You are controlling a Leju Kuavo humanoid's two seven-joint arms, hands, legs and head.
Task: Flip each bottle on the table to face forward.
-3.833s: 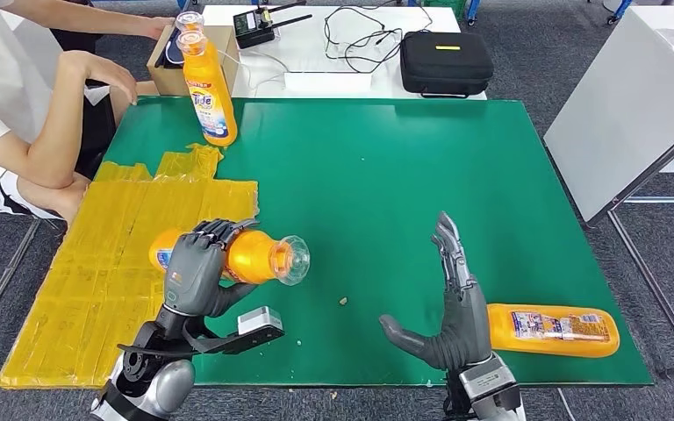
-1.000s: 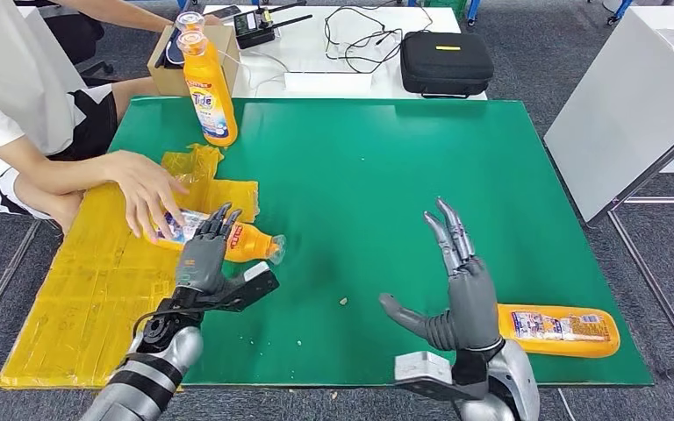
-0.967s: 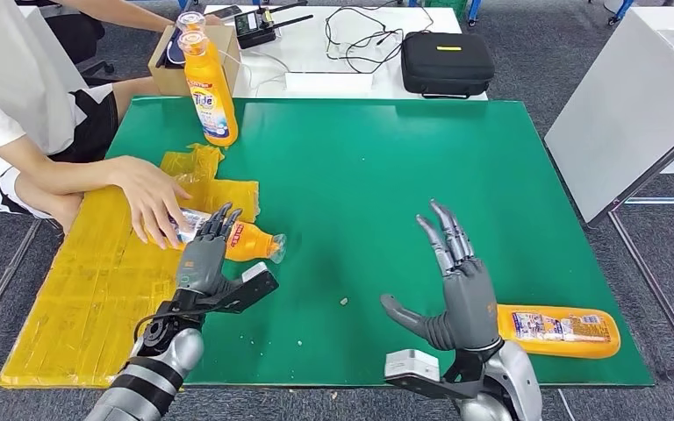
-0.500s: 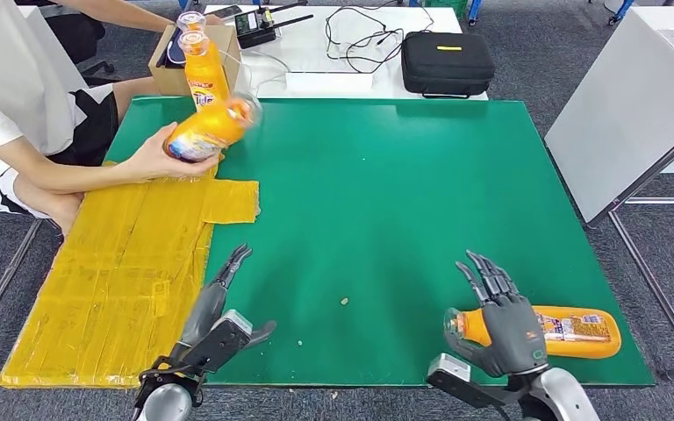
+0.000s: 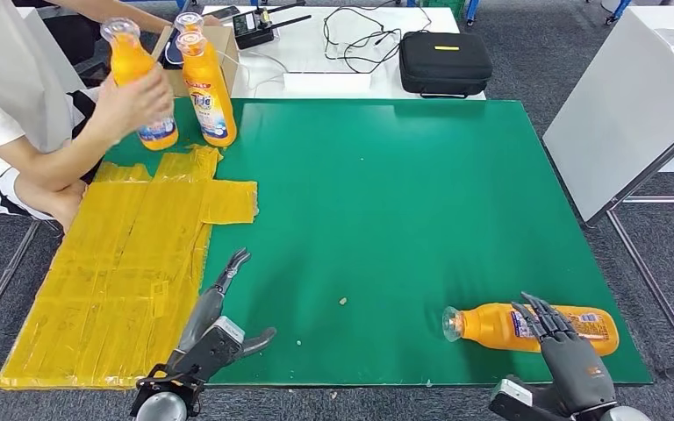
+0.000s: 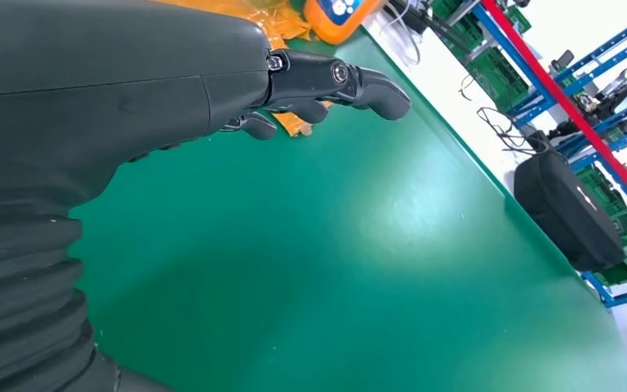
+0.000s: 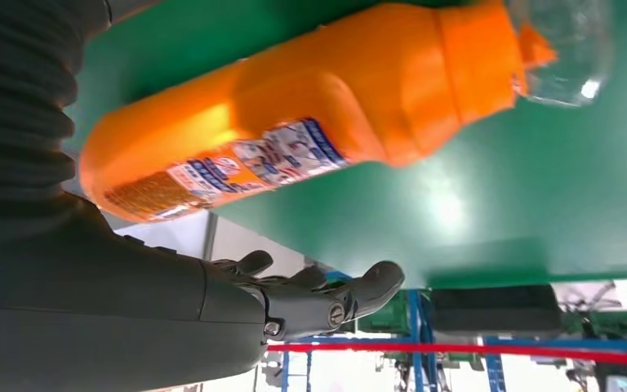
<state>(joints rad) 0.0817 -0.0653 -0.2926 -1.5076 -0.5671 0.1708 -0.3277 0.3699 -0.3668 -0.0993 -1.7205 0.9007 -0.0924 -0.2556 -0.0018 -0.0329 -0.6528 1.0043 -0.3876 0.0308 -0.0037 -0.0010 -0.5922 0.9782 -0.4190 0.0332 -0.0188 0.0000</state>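
We see one orange bottle (image 5: 531, 327) lying on its side near the green table's (image 5: 386, 193) front right corner, our right hand (image 5: 570, 360) just over it, fingers spread, gripping nothing; our left hand (image 5: 215, 320) hovers empty, fingers apart, beside the yellow sheet (image 5: 123, 263) — at the far left a person's hand (image 5: 127, 101) holds a second bottle (image 5: 136, 83) upright next to a third (image 5: 208, 83).

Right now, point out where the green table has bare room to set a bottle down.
The widest bare patch of the green table lies between the yellow sheets and the right edge. The far-left corner is crowded: a standing bottle and a person's hand holding another. The lying bottle under the right hand fills the near-right corner.
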